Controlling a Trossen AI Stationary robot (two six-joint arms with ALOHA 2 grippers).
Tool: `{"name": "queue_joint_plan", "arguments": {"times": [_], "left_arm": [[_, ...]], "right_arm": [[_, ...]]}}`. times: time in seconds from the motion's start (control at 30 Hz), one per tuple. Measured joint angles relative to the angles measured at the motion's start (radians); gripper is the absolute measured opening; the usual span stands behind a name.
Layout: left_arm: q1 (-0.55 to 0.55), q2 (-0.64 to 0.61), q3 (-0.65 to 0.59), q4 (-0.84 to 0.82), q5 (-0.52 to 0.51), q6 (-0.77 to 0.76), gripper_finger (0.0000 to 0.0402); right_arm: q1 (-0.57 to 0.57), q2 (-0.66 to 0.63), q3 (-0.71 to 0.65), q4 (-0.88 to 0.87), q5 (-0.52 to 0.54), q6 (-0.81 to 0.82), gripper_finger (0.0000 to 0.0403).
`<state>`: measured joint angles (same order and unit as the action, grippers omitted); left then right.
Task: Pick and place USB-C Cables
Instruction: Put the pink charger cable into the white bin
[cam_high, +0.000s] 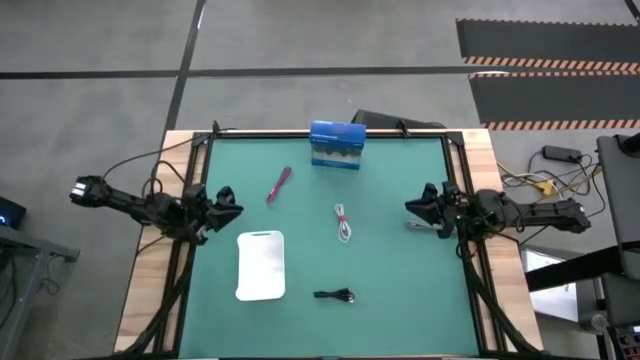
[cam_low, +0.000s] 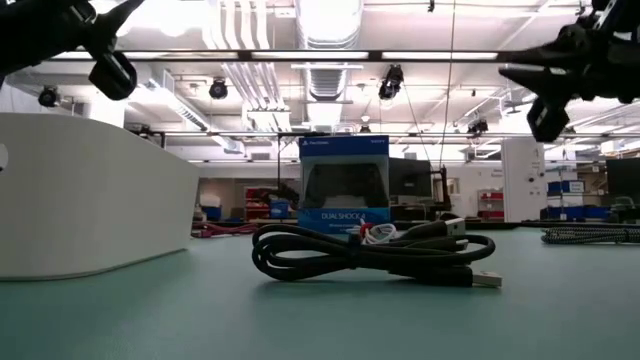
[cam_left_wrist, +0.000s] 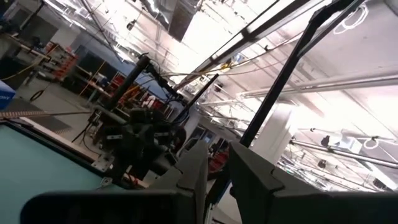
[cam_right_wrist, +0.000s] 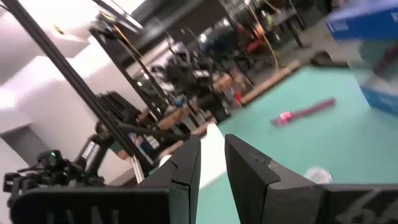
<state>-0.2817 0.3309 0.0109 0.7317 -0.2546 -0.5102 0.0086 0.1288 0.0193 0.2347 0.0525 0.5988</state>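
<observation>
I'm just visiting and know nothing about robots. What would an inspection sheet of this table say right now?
Surface: green mat on a wooden table, flat.
Job's things: pink-red cable toward the far left; white cable mid-table; black cable near the front edge. All lie loose and apart.
Clutter: white tray left of the black cable; blue box at the far edge.
Grippers: left hand at the left edge, right hand at the right edge; both slightly open, holding nothing.
Cables: loose wiring on the floor to the right.
Surroundings: grey floor, striped hazard mats.
</observation>
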Motion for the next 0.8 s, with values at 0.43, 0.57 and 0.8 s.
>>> {"name": "queue_joint_plan", "arguments": {"times": [0.43,0.57,0.8], "left_arm": [[0.000,0.002,0.001,0.040,-0.013,0.240,0.0052],[0.000,-0.002,0.001,0.062,-0.036,0.289,0.0052],[0.000,0.003,-0.003,0.050,-0.148,0.345,0.0052]], "right_arm": [[0.000,0.382,0.024,0.359,0.050,-0.066,0.0063],[0.000,0.484,0.083,0.385,0.060,-0.108,0.0063],[0.000,0.665,0.218,0.375,0.052,-0.204,0.0063]]}}
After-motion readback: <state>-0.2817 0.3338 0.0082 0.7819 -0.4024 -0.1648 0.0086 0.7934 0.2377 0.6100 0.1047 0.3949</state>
